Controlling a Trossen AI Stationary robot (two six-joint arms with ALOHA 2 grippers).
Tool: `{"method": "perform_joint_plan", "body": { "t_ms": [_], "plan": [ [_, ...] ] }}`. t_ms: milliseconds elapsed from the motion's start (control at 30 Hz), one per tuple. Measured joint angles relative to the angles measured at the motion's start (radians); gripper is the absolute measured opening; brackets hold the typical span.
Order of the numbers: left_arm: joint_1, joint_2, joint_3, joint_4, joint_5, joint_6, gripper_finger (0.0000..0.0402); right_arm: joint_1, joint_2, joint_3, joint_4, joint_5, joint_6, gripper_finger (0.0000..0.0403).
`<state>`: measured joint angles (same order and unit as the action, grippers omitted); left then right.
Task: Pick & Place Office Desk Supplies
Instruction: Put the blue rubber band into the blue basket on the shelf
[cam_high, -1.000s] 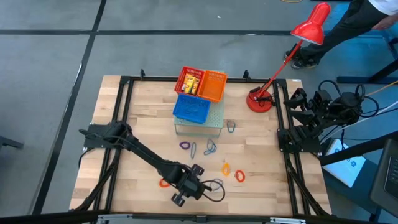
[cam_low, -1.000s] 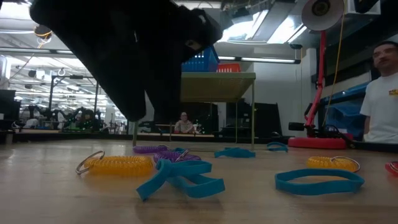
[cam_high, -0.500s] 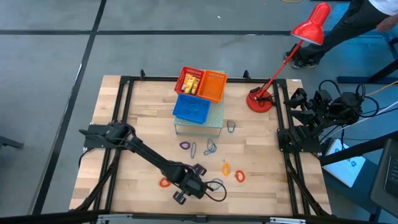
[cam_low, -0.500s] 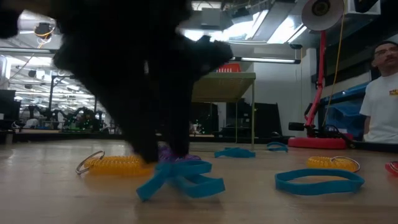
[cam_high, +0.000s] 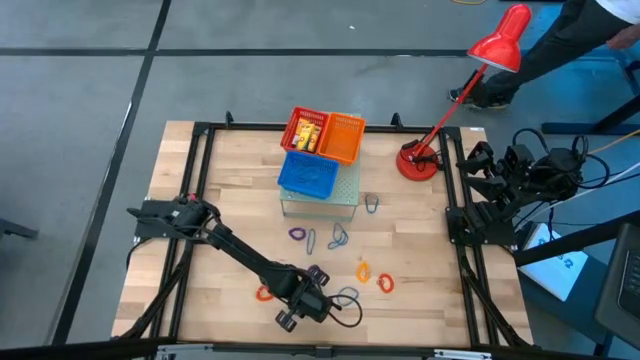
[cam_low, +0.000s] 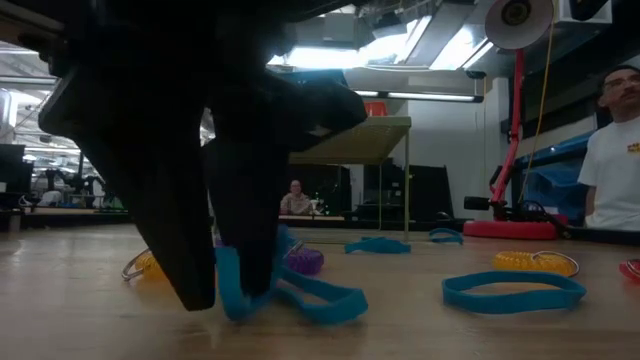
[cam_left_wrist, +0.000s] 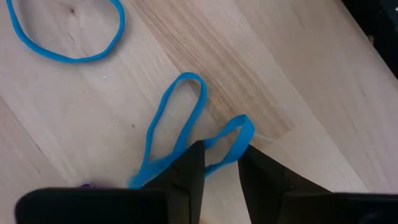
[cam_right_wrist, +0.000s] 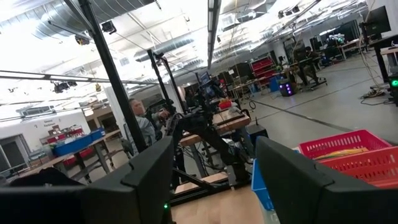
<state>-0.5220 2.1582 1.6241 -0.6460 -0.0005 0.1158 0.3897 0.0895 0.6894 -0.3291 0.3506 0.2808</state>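
A blue band (cam_left_wrist: 186, 130), twisted into two loops, is lying flat on the wooden table (cam_high: 220, 200) near its front edge, at about six o'clock from the table's middle in the high view. The left gripper (cam_left_wrist: 221, 163) is standing over it with its two dark fingers (cam_left_wrist: 189, 168) narrowly parted, one strand of the band running through the slim gap between them; whether the fingers are actually pinching that strand is not clear. In the low view the fingertips are reaching down to the tabletop at the band (cam_low: 290, 290), with a yellow coil (cam_low: 150, 263) and a purple coil (cam_low: 303, 261) sitting just behind. A second blue loop (cam_left_wrist: 65, 31) is lying apart from the first, and another blue band (cam_low: 512, 290) is resting at three o'clock from the gripper in the low view.

Farther out, at twelve o'clock, a blue basket (cam_high: 308, 175), a red basket (cam_high: 306, 130) and an orange basket (cam_high: 344, 138) are sitting together. The red desk lamp (cam_high: 420, 158) is standing at two o'clock. The right gripper (cam_high: 478, 160) is waiting folded at the table's three o'clock edge, its fingers partly open and empty.
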Motion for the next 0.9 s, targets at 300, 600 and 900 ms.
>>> {"method": "perform_joint_plan", "body": {
  "t_ms": [300,600,900],
  "plan": [
    [0.003,0.000,0.000,-0.001,0.010,-0.020,0.0007,0.000,0.000,0.000,0.000,0.000,-0.004,0.0231],
    [0.051,-0.070,0.000,0.002,0.102,-0.112,0.0003,0.000,0.000,0.000,0.000,0.000,-0.004,0.0231],
    [0.184,-0.302,0.000,0.074,0.032,-0.241,0.0002,0.000,0.000,0.000,0.016,0.005,-0.004,0.0231]
  ]
}}
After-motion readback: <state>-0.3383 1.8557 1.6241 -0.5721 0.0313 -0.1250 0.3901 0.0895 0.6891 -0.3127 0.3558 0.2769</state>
